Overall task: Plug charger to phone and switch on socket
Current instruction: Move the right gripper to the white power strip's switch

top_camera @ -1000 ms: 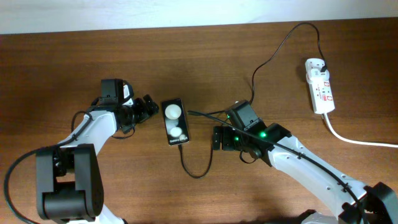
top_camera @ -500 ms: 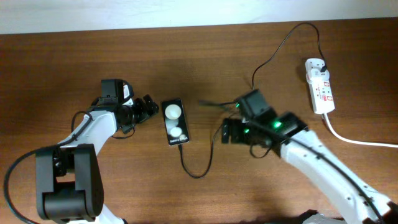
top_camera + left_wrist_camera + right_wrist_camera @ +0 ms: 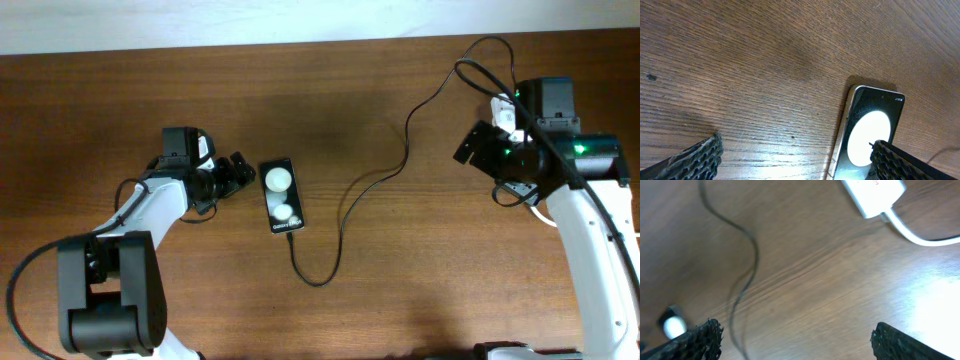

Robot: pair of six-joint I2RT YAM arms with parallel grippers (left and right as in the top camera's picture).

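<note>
Left gripper point(image 3: 796, 152) jaws wide apart and empty, phone point(image 3: 281, 196) just at its 3 o'clock, charger point(image 3: 406, 140) cable trailing from the phone's 6 o'clock end. My right gripper point(image 3: 795, 337), jaws spread with nothing between them, hovers by the socket point(image 3: 872, 192) at the table's 2 o'clock.

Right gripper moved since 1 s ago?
Yes. The right gripper went from just right of the phone far rightward and up, to the socket.

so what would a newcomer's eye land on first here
The black phone with two bright white spots, lying in the middle just beside the open left hand. From its near end the thin black charger loops across to the white socket at the far right, where the right hand hovers open.
</note>
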